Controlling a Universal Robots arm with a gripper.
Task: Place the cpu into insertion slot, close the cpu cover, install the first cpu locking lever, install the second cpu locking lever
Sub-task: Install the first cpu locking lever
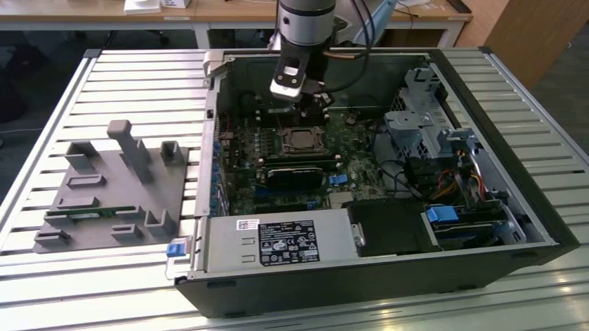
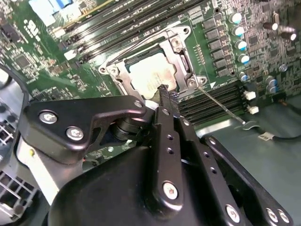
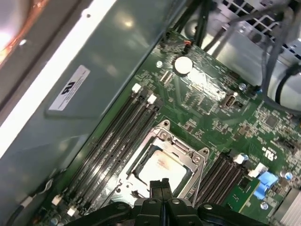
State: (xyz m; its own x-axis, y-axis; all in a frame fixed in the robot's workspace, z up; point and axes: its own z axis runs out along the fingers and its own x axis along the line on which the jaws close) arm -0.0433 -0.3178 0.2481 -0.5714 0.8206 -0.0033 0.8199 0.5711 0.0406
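Pale silvery-grey square cpu [image 2: 151, 77] sits in the thin silvery metal cpu cover frame [image 2: 184, 70], with green circuit board [image 2: 42, 61] and long black memory slots [image 2: 141, 19] around it. Matte black claw [image 2: 163, 94], silver screws. In the exterior view: black computer case [image 1: 368, 289], grey plastic fixture [image 1: 110, 186], silvery slatted desk [image 1: 138, 69], blue tab [image 1: 176, 249].

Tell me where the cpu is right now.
In both wrist views the cpu sits in the insertion slot, framed by the cpu cover, between two banks of memory slots.
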